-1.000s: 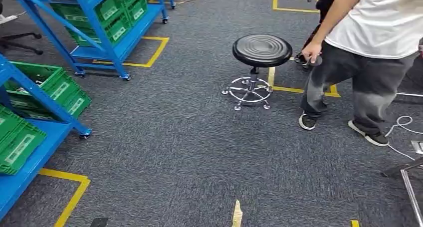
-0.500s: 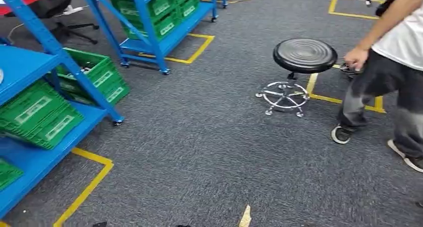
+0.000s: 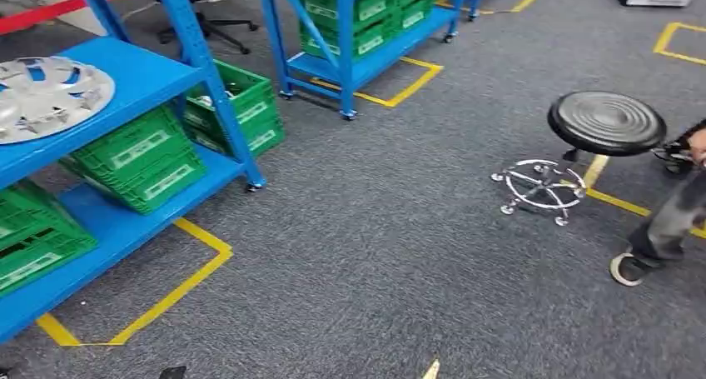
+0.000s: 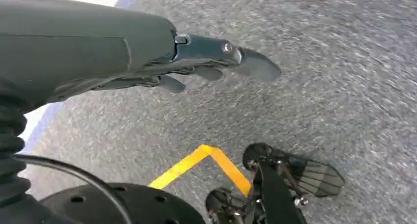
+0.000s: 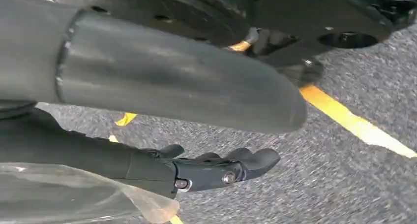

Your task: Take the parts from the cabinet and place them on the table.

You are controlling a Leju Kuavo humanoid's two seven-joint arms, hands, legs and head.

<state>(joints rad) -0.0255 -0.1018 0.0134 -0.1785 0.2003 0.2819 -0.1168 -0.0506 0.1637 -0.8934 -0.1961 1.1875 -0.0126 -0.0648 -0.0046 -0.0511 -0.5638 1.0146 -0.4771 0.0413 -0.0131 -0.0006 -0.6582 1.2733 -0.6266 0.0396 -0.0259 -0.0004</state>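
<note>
A silver wheel cover (image 3: 46, 96) lies flat on the upper shelf of the blue cabinet (image 3: 146, 72) at the far left of the head view. Green crates (image 3: 141, 158) fill the shelves below it, and one crate (image 3: 240, 104) holds small pale parts. My left hand (image 4: 196, 69) hangs over the grey carpet with its fingers stretched out and nothing in them. My right hand (image 5: 216, 167) also hangs above the carpet, fingers extended and holding nothing.
A second blue rack (image 3: 358, 29) with green crates stands further back. A black round stool (image 3: 605, 122) on a chrome base is at the right, beside a person's leg and shoe (image 3: 628, 268). Yellow tape (image 3: 179, 283) marks the floor around the cabinet.
The camera has swung left, so the whole scene has slid right. The cabinet shelf with the wheel cover has come into view, and the person is now almost out at the right edge.
</note>
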